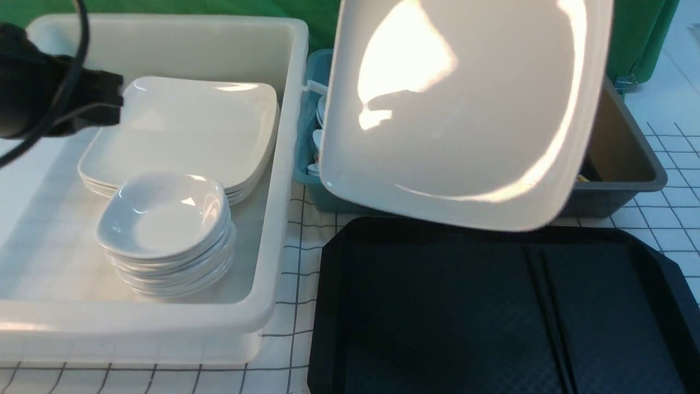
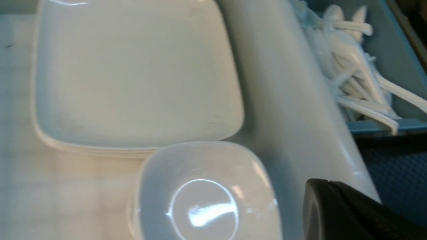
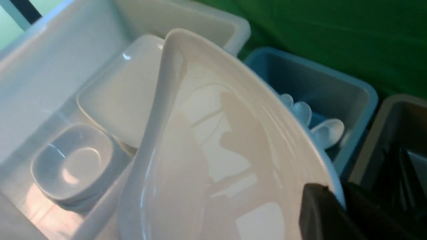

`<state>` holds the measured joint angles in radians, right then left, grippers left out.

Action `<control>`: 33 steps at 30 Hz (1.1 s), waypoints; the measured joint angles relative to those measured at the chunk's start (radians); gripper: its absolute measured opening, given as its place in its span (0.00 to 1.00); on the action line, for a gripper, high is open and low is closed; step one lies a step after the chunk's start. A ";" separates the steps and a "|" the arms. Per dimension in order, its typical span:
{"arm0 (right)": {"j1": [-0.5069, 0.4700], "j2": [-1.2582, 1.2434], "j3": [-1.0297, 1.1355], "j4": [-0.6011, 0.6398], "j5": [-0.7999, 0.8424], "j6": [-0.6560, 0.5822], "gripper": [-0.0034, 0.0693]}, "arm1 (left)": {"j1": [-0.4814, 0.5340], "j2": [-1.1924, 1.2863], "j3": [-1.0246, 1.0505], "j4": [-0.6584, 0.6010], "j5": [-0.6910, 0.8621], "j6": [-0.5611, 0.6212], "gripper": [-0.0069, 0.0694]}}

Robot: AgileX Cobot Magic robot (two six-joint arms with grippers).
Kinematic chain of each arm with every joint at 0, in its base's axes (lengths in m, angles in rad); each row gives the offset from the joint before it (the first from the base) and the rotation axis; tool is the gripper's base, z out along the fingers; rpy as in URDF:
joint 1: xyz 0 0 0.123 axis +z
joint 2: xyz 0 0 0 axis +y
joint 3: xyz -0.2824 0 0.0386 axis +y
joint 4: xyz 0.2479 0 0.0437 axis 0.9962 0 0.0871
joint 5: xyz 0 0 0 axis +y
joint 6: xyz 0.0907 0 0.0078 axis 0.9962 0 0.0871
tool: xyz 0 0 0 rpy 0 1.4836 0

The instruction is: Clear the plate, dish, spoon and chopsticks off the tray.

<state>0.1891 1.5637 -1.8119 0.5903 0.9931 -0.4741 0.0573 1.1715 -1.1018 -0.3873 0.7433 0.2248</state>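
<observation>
The large white plate (image 1: 465, 109) hangs tilted in the air above the far edge of the black tray (image 1: 437, 306). My right gripper (image 3: 337, 193) is shut on the rim of the plate (image 3: 217, 150); in the front view it is out of sight past the top edge. Two black chopsticks (image 1: 549, 312) lie on the tray, right of its middle. Small white dishes (image 1: 164, 219) are stacked in the white tub (image 1: 284, 164). White spoons (image 2: 353, 73) lie in the blue tub (image 1: 306, 164). My left gripper (image 1: 109, 104) hovers over the white tub, fingers (image 2: 328, 186) together, holding nothing.
A stack of large square plates (image 1: 191, 126) sits in the white tub behind the dishes. A brown tub (image 1: 629, 158) stands right of the blue one, behind the tray. A checked cloth covers the table, with a green backdrop behind.
</observation>
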 joint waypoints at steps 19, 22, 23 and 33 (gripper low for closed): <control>0.247 0.661 -0.637 0.218 -0.280 0.060 0.11 | 0.110 0.000 0.000 -0.057 0.012 0.052 0.09; 0.283 0.731 -0.666 0.227 -0.342 0.058 0.11 | 0.110 0.000 0.000 -0.057 0.021 0.057 0.09; 0.290 0.742 -0.667 0.229 -0.356 0.052 0.11 | 0.110 0.000 0.000 -0.057 0.022 0.057 0.09; 0.383 0.785 -0.667 0.201 -0.476 -0.138 0.11 | 0.110 0.000 0.000 -0.037 0.043 0.061 0.09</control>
<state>0.5725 2.3487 -2.4793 0.7914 0.5167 -0.6125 0.1671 1.1715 -1.1018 -0.4244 0.7866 0.2856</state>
